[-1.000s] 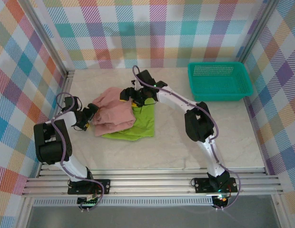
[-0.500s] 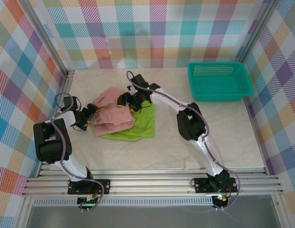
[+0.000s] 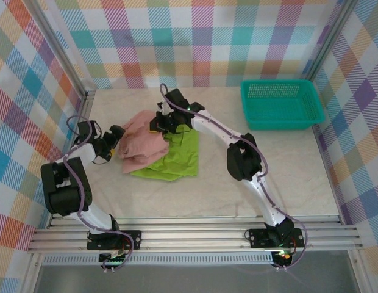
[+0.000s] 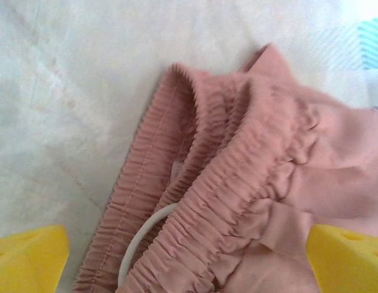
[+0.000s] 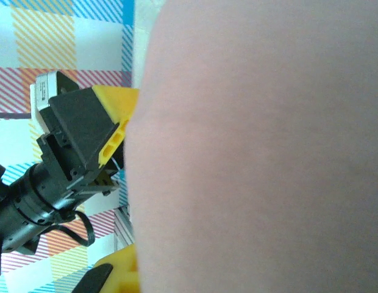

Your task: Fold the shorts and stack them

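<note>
This is a robot test cell in a lab, not a home. A pale marble-look tabletop is boxed in by bare aluminium frame posts and pastel plaid wall panels. One black-and-white robot arm on the left and another on the right stand bolted to silver aluminium rails along its near edge.

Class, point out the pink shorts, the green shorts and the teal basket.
pink shorts (image 3: pixel 143 146), top view, middle of fabric
green shorts (image 3: pixel 183 157), top view, uncovered right part
teal basket (image 3: pixel 280 124), top view, near rim

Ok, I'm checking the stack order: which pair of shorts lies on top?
The dusty salmon pink fabric shorts lie on top; the lime green fabric shorts lie flat beneath, showing at their right and near edges.
</note>
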Controlling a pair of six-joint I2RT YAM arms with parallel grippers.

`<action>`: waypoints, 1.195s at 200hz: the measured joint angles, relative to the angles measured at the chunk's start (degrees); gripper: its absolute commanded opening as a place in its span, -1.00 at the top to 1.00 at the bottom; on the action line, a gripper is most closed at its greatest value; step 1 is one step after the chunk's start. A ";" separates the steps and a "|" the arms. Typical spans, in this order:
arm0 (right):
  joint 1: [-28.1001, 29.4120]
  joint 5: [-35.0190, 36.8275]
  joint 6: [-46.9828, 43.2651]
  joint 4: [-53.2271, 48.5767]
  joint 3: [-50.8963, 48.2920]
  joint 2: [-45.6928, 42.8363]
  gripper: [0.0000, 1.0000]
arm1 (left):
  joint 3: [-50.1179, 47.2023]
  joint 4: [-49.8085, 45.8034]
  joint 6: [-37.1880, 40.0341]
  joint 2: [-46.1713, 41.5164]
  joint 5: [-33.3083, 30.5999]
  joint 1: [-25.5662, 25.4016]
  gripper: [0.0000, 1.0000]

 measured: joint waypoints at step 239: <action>-3.74 6.56 -2.25 2.21 -45.33 -25.88 -0.42 | -2.43 0.63 -1.27 -10.36 3.52 -9.86 -1.00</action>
